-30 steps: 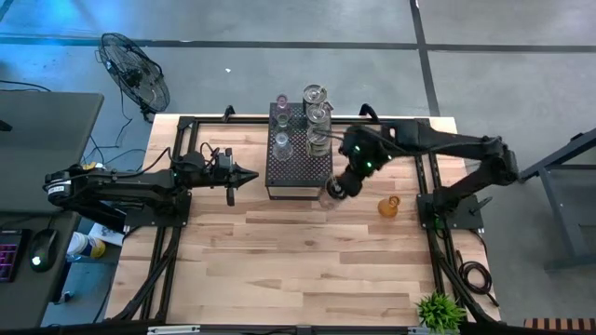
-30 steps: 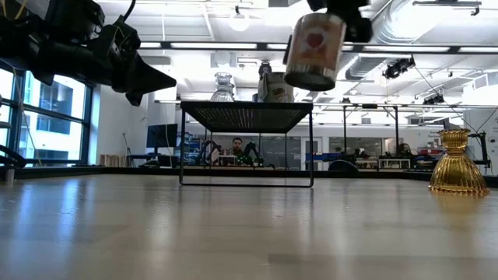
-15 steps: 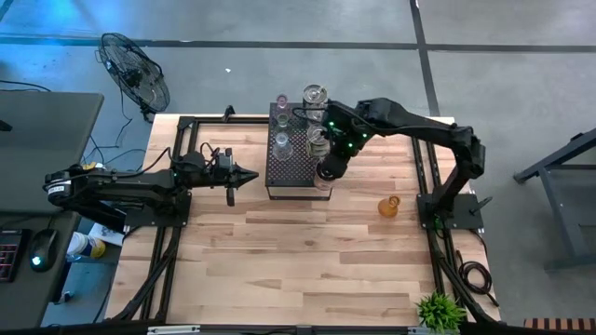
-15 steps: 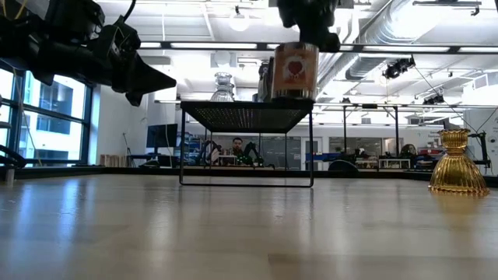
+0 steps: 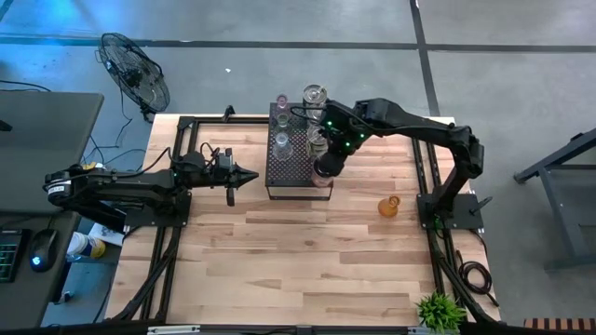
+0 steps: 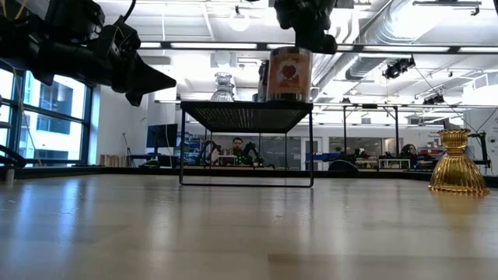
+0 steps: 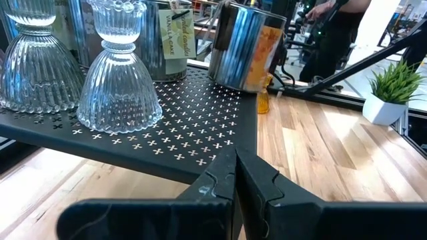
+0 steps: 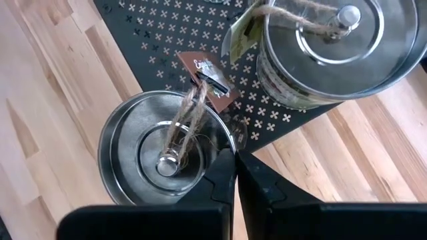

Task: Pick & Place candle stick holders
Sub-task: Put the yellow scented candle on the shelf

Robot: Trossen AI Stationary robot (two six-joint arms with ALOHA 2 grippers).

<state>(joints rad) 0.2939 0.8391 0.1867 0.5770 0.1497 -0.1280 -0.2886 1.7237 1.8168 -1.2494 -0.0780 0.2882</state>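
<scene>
A silvery lidded tin candle stick holder [image 8: 163, 150], with twine and a brown tag on its lid, hangs under my right gripper [image 8: 233, 159] at the near right corner of the black perforated stand [image 5: 296, 172]. That gripper is shut on it and slants down. Whether the tin's base touches the stand I cannot tell. On the stand rest clear glass holders [image 7: 119, 87] and several more tins [image 8: 333, 47]. An amber holder [image 5: 388, 206] stands on the table to the right. My left gripper [image 5: 250, 176] is shut and level, left of the stand. My right gripper pinches the tin at its top rim [image 8: 225, 143], on the side nearest the fingers; the fingers hide the exact spot. They come from above, slanting down. In the low view the tin [image 6: 289, 74] hangs nearly upright below them, its base level with the stand's top.
A black frame rail [image 5: 182, 177] runs along each side of the table. A small green plant [image 5: 440, 312] sits at the near right corner. The wooden table [image 5: 298, 261] lies bare in front of the stand.
My right gripper has carried the tin from just right of the stand toward the table's left and far edges, over the stand's near right corner, and lowered it. The tin, tilted before, now hangs nearly upright. In the last half second it has hardly moved.
</scene>
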